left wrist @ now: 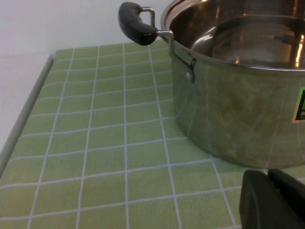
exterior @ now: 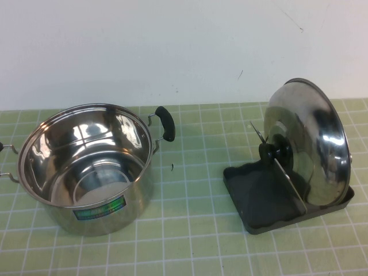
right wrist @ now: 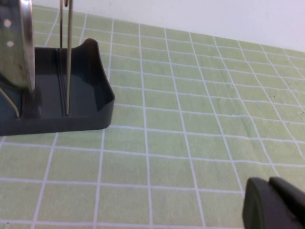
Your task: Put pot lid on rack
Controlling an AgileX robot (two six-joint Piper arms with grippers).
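The pot lid [exterior: 313, 144], shiny steel with a black knob [exterior: 275, 150], stands on edge in the dark grey rack [exterior: 261, 198] at the right, leaning against a wire loop [exterior: 289, 183]. Its rim [right wrist: 21, 47] and the rack [right wrist: 71, 102] also show in the right wrist view. Neither arm shows in the high view. My left gripper [left wrist: 268, 175] is shut and empty, low over the mat beside the pot. My right gripper [right wrist: 269, 182] is shut and empty, low over the mat, apart from the rack.
The open steel pot [exterior: 86, 167] with black side handles [exterior: 165, 123] and a green label stands at the left; it also shows in the left wrist view [left wrist: 238, 90]. A green tiled mat [exterior: 190, 230] covers the table. The table's edge [left wrist: 24, 114] shows in the left wrist view.
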